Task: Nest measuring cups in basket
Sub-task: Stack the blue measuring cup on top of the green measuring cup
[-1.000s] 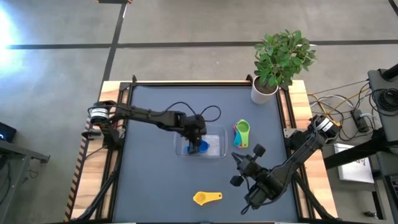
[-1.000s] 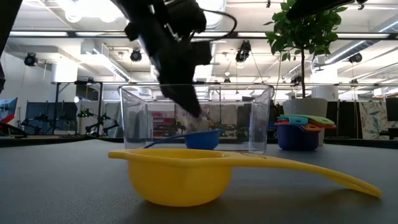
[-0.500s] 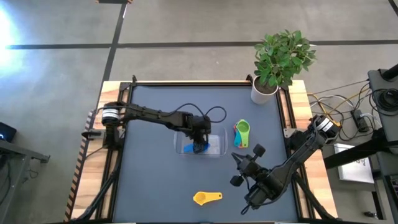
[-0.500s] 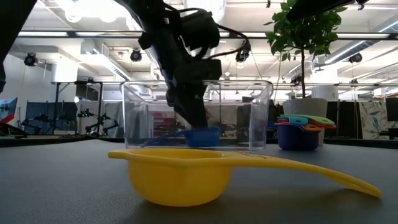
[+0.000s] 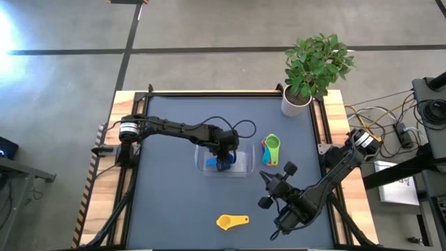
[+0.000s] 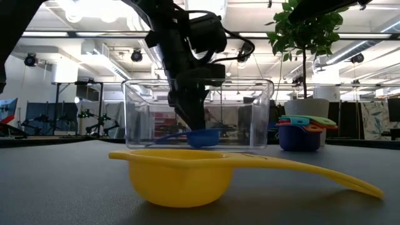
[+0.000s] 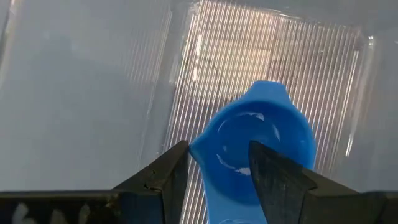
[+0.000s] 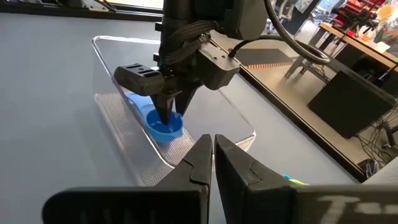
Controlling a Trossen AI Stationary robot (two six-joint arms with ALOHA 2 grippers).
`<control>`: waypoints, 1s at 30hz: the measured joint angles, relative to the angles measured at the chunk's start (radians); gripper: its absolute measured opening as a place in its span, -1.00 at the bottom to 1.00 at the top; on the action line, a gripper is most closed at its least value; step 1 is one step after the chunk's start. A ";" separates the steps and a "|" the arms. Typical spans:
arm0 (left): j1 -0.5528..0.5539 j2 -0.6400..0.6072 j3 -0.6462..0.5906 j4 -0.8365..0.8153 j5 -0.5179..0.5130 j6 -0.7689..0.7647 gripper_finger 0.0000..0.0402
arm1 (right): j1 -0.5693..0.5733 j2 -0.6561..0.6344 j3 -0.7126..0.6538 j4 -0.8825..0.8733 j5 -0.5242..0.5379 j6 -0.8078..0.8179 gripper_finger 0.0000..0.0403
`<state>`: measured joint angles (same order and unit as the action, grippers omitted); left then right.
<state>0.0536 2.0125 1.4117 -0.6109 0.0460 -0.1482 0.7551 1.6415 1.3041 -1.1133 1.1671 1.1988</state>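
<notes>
Since the earlier frames the left gripper [image 5: 224,157] has lowered farther into the basket [image 5: 244,167]. It reaches down inside, fingers [image 7: 168,176] spread around the blue cup [image 7: 258,146] lying on the ribbed floor, as the wrist view shows. The right gripper [image 8: 212,151] waits pinched closed beside the basket; the yellow cup [image 5: 231,222] lies well apart.

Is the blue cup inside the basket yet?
Inside: the blue cup sits upright on the basket's ribbed floor, the left gripper straddling its rim.
</notes>
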 joint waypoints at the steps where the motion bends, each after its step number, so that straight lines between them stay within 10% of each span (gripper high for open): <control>1: 0.000 0.000 0.000 0.000 0.000 0.000 -0.27 | 0.000 0.000 0.000 0.000 0.000 -0.003 -0.96; 17: -0.007 -0.002 -0.022 0.004 -0.013 0.033 -0.96 | 0.000 0.000 -0.002 0.000 0.000 -0.005 -0.96; 30: -0.055 -0.071 0.098 -0.073 -0.101 0.090 -1.00 | 0.000 0.000 -0.002 0.000 -0.019 -0.005 -0.96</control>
<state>-0.0009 1.9411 1.5096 -0.6835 -0.0549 -0.0582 0.7551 1.6413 1.3018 -1.1130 1.1481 1.1939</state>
